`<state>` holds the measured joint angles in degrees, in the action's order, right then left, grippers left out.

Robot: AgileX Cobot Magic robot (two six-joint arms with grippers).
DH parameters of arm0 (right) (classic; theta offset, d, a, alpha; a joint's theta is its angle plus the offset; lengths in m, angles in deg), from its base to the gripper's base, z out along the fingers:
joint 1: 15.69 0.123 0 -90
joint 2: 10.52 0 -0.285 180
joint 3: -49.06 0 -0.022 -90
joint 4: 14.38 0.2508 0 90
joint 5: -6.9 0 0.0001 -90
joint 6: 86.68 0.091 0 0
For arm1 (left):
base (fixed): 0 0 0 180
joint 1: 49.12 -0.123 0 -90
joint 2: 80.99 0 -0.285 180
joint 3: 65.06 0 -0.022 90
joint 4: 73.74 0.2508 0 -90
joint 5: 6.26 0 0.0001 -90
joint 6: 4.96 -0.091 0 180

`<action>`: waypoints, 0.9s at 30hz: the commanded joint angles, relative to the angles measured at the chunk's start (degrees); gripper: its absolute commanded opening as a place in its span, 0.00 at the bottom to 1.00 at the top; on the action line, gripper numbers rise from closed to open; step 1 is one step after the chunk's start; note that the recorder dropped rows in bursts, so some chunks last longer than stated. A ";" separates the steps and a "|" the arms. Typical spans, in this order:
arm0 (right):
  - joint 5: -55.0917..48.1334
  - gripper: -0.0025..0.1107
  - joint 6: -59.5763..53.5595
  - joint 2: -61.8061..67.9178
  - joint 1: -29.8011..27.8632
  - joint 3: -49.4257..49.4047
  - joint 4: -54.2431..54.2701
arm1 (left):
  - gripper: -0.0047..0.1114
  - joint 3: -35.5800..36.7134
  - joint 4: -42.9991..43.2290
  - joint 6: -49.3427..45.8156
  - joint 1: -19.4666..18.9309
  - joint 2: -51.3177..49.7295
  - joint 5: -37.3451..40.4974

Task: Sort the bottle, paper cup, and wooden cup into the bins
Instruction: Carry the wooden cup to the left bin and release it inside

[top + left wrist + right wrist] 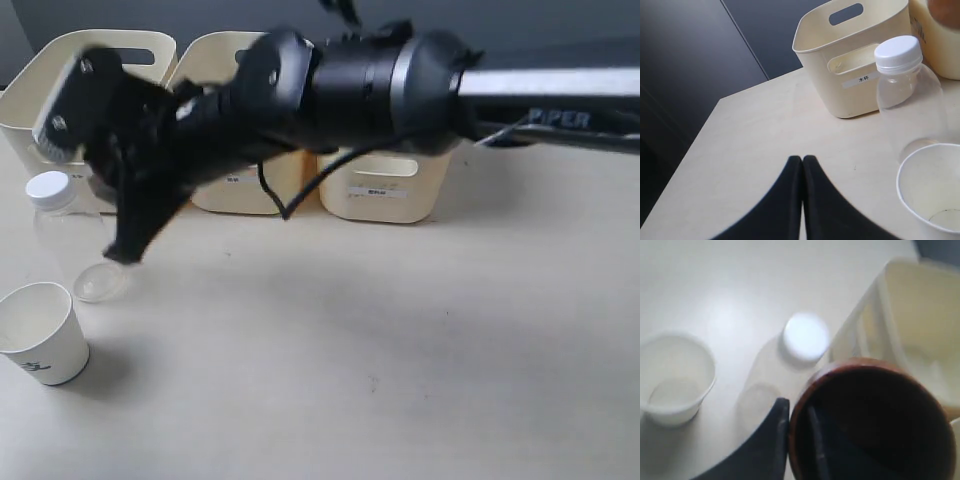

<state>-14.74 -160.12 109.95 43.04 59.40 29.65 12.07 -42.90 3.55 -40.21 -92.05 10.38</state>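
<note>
Wooden cup [870, 425]: dark brown, seen from above in the right wrist view, filling the lower right of that frame. It is gripped at its rim by the right gripper [797, 440], one finger outside the wall and one inside. It is carried clear of the table, beside the rim of a cream bin [920, 325] in the upper right of that frame. In the exterior view the cup itself is hidden behind the arm.

Right gripper [135, 215]: reached across to the left half of the exterior view, in front of the leftmost bin [40, 90]. The drop is judged to depend on one relation: the bin's opening lies just beside the held cup, not yet under it, so a short shift toward the bin appears to be called for before release.

Bottle [62, 235]: clear, white cap, upright at the left edge of the exterior view, just in front of the leftmost bin and close to the right gripper's fingertip; contact cannot be told.

Paper cup [42, 333]: white, upright, mouth up, lower left of the exterior view, just beside the bottle.

Bins: three in a row along the top of the exterior view, the middle one [235, 120] and right one [385, 185] partly hidden by the arm.

Left gripper [802, 200]: fingers pressed together, nothing held, low over the table near the paper cup [935, 192] and bottle [907, 100].
</note>
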 commanded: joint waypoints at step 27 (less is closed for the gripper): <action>-13.40 0.02 13.49 34.36 -10.71 55.68 -1.55 | 0.04 0.09 -0.07 0.10 0.30 0.19 -0.33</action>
<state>-28.49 -146.70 144.18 32.55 114.28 28.83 12.07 -42.90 3.55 -40.21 -92.05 10.38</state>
